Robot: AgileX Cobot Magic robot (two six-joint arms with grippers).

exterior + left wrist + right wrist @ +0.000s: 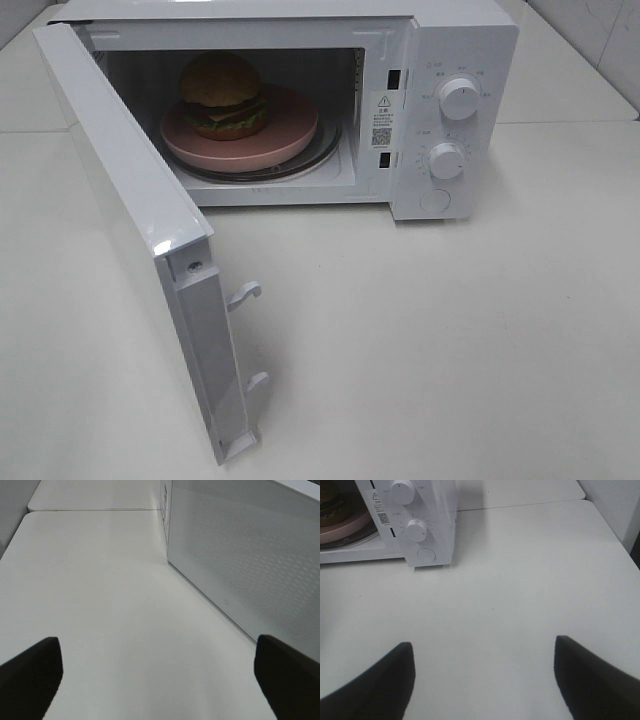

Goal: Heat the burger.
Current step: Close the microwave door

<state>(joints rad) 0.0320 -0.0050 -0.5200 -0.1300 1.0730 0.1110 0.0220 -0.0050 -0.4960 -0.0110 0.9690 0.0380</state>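
Observation:
The burger (223, 94), with a tan domed bun and green and dark filling, sits on a pink round plate (285, 135) inside the white microwave (470, 40). The microwave's door (130, 200) stands wide open, swung out to the left. Neither arm shows in the exterior high view. My left gripper (157, 672) is open above the bare table, beside the door's outer face (240, 555). My right gripper (482, 680) is open over the table in front of the microwave's control panel (417, 527); the burger's edge (330, 505) shows at that view's corner.
Two white knobs (459, 98) (446, 160) and a round button (435, 201) sit on the microwave's right panel. Two latch hooks (245, 293) stick out of the door's edge. The white table (450, 340) spreads in front and to the right.

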